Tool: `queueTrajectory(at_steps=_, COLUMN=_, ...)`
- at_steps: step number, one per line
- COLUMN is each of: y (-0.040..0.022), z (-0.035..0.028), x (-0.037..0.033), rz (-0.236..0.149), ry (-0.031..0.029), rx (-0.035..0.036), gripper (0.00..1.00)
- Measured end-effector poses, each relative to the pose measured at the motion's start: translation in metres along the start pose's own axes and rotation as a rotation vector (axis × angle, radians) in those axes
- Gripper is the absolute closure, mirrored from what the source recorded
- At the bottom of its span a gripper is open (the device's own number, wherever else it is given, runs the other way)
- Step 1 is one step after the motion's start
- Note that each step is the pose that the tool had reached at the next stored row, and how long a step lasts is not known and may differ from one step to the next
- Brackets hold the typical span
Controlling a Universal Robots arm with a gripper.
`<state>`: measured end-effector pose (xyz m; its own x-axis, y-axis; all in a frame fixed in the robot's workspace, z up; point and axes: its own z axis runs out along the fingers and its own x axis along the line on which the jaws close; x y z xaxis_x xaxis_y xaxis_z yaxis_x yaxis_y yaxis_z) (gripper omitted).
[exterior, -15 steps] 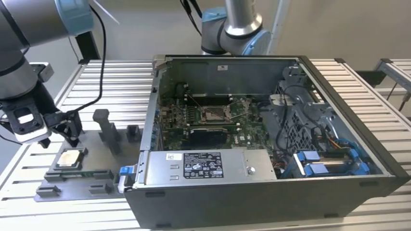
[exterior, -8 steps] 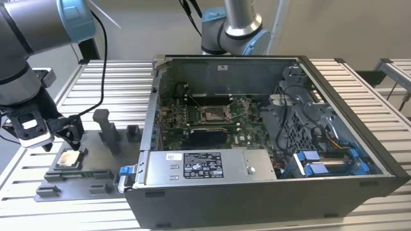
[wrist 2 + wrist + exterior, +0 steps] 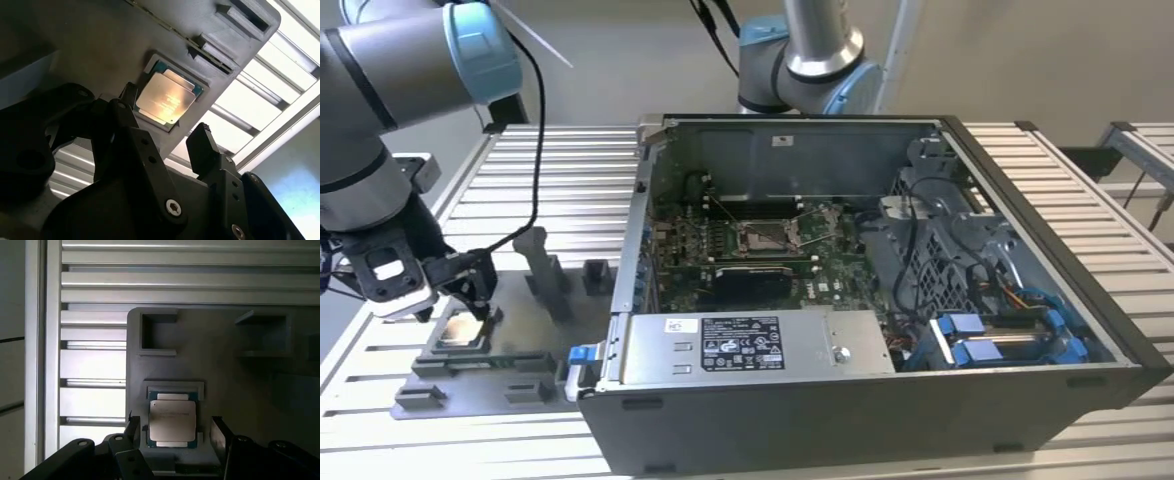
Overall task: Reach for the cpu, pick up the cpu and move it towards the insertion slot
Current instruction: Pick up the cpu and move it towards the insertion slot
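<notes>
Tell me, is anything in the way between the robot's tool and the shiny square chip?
Nothing visible is. The open black tool hangs right over the flat silvery square cpu, which lies bare in its pocket in the grey plastic fixture plate, a finger to each side.

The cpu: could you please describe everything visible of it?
The cpu is a flat square chip with a silvery, reflective metal lid stepped in from a thin greenish-tan edge. It lies flat, lid up, seated in a square pocket of the grey fixture plate. The open fingers of the gripper flank it on two sides, apparently without touching.
</notes>
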<state>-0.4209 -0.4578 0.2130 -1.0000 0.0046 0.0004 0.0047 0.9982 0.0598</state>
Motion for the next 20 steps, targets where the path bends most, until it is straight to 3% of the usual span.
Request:
queueTrajectory(at_steps=13, y=-0.001, z=0.0161, x=0.0016, rz=0.0, ry=0.0, rx=-0.0009, gripper=0.0)
queueTrajectory(at_steps=20, y=-0.0012, z=0.0215, x=0.0016, rz=0.0, ry=0.0, rx=-0.0008, gripper=0.0)
